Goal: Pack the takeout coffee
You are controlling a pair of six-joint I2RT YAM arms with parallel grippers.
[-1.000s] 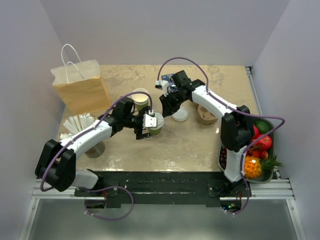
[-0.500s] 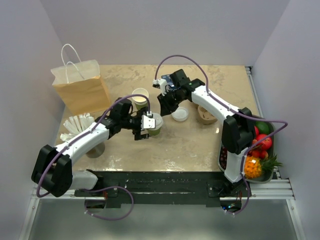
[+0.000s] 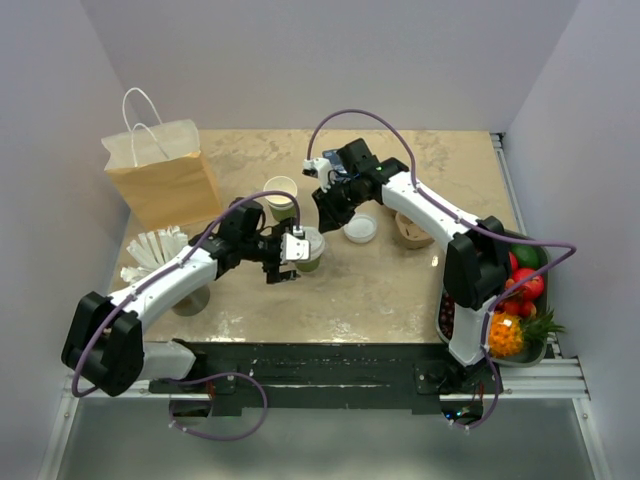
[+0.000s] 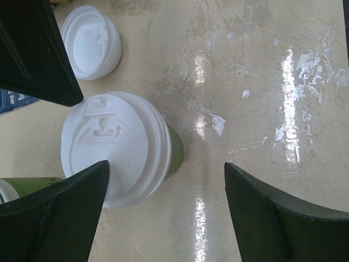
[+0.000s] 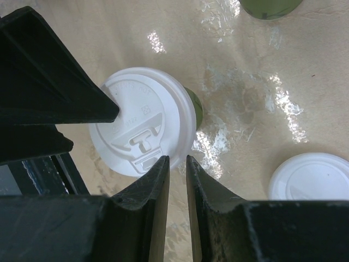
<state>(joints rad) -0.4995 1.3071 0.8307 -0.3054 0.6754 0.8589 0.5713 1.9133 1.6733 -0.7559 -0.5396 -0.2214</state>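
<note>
The left arm reaches in low from the near left, its gripper (image 3: 297, 252) spread wide. Its fingers are beside the lidded coffee (image 3: 311, 248) standing mid-table, unclamped. Beyond, the right gripper (image 3: 333, 208) hangs over the lid — all but closed, empty.

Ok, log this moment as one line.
left jaws: open at lidded cup | right jaws: nearly shut, near it | status: cup on table, not bagged

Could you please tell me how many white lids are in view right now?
2. One lid sits on the cup at centre; a loose lid lies just right of it. More may be hidden.
</note>
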